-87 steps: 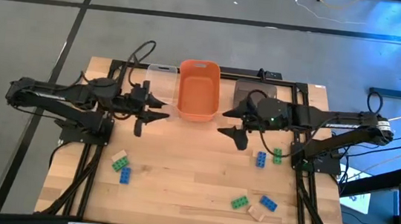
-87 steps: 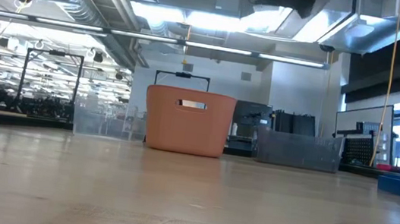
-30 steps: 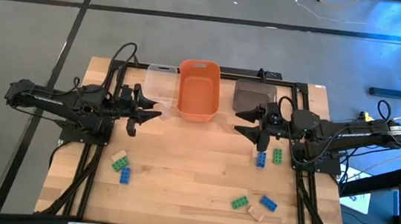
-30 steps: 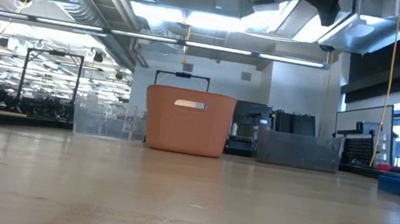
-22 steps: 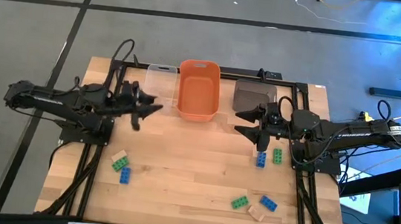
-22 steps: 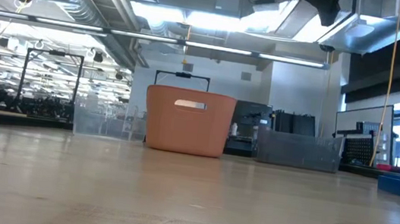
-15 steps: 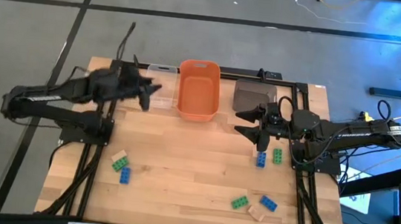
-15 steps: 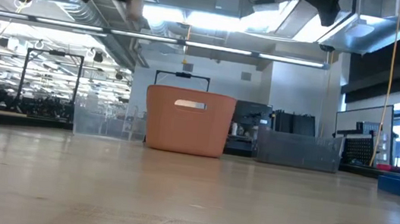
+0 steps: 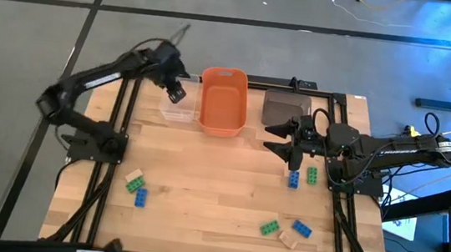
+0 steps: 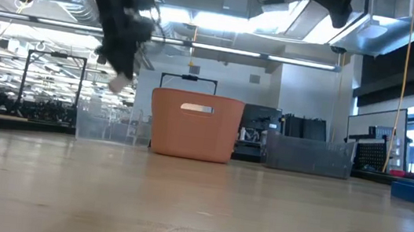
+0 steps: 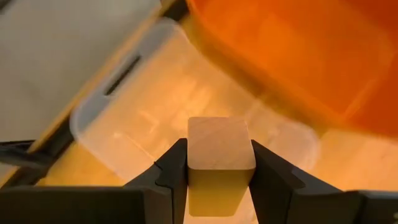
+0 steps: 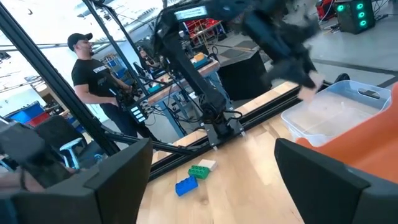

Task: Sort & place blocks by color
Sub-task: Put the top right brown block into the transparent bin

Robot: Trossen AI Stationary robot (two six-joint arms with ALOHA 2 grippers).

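Observation:
My left gripper (image 9: 176, 93) hangs over the clear bin (image 9: 179, 106) at the table's far side, shut on a pale tan block (image 11: 221, 155); the block also shows in the low view (image 10: 118, 83). My right gripper (image 9: 290, 146) waits open above the table, beside a blue block (image 9: 294, 179) and a green block (image 9: 312, 175) that lie flat on the wood. Three more blocks lie at the near left: tan (image 9: 133, 174), green (image 9: 134, 184) and blue (image 9: 141, 198). My left gripper pinches the tan block by two opposite sides (image 11: 194, 158) between its two fingers (image 11: 171, 174). The fingers slant down from the far side toward the near edge. The block is lifted clear, above the clear bin's open top (image 11: 155, 93).
An orange bin (image 9: 223, 101) stands right of the clear one, and a grey-brown bin (image 9: 284, 109) right of that. Green (image 9: 269, 228), blue (image 9: 301, 229) and tan (image 9: 287, 239) blocks lie near the front right. A person (image 12: 93, 81) stands beyond the table's left side.
My left gripper has swung from the left side toward the table's far edge and over the clear bin, tipping from level to steeply downward. It has carried the tan block along. My right gripper has shifted a little and turned.

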